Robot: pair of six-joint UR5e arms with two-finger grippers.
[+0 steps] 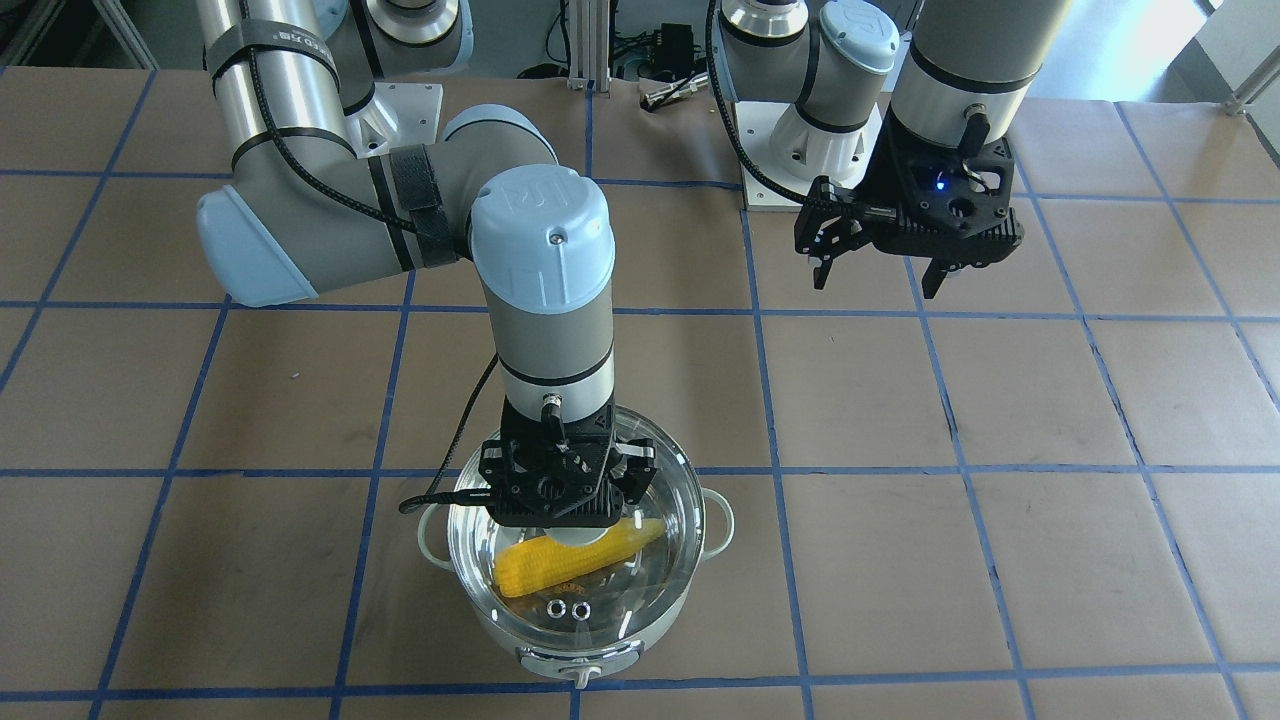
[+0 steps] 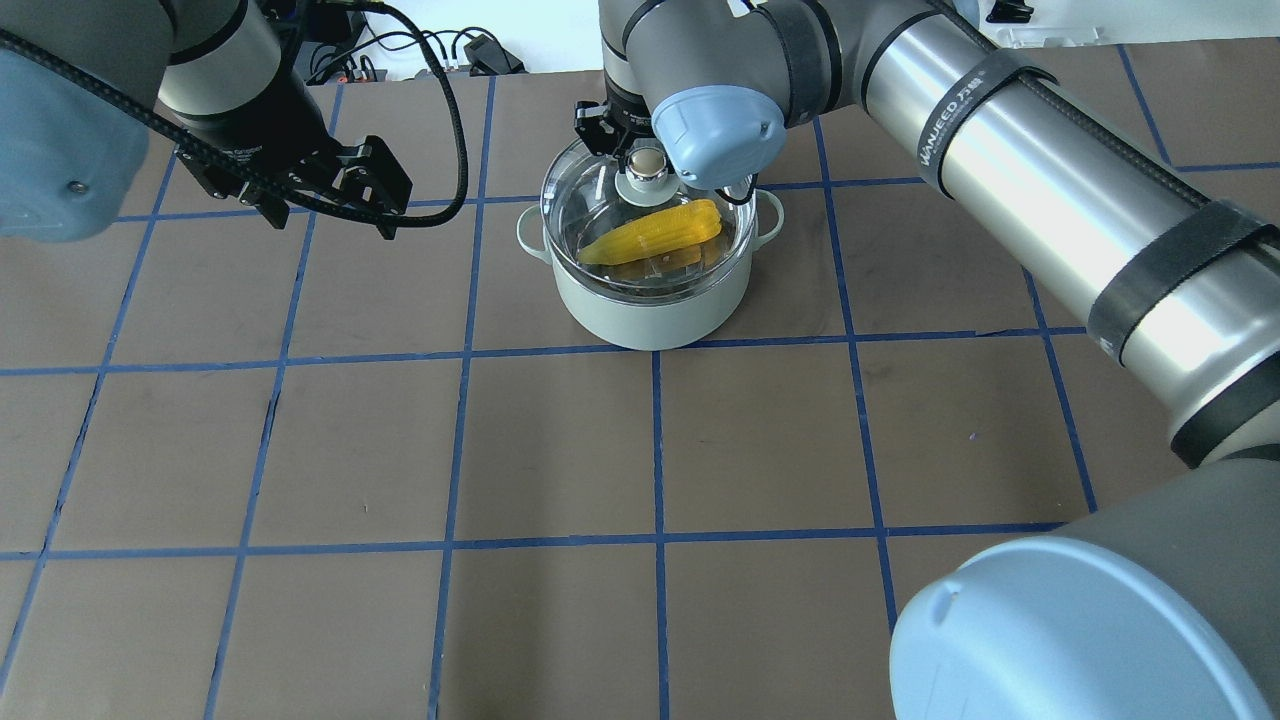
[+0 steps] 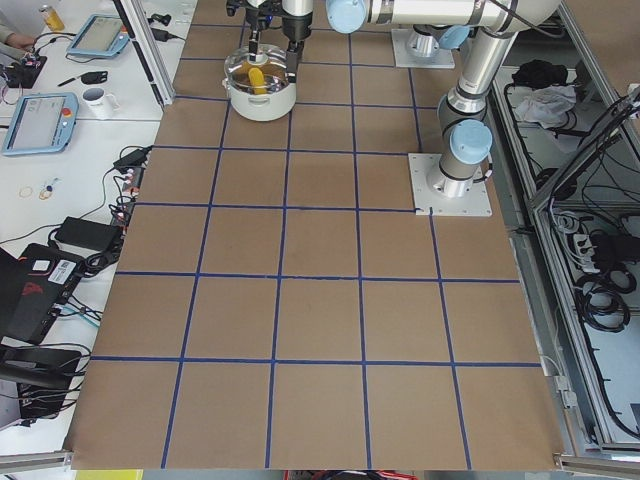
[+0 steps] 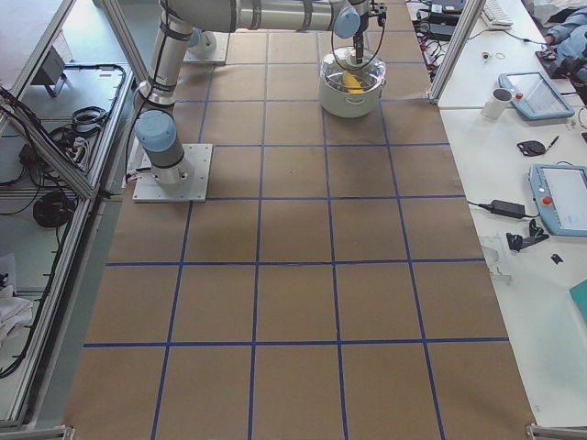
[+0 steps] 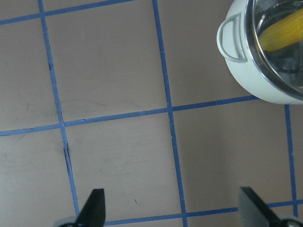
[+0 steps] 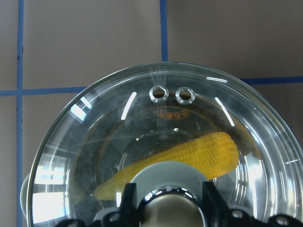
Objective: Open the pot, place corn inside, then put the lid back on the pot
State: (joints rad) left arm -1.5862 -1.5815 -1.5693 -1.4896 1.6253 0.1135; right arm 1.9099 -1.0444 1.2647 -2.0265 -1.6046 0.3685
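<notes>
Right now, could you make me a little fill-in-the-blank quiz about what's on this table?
The yellow corn lies inside the ___.
The clear lid has ___ small holes near its rim.
The right gripper grips the lid by its round ___.
The left gripper hangs ___, away from the pot, holding nothing.
Missing words: pot; two; knob; open.

The lid point(image 1: 570, 592) closes the pot's point(image 2: 650, 310) mouth, the right gripper point(image 6: 168, 205) pinching its knob (blocking from above); bare table point(image 2: 560, 450) rings the pot, the left gripper point(image 1: 878, 282) well left.
</notes>
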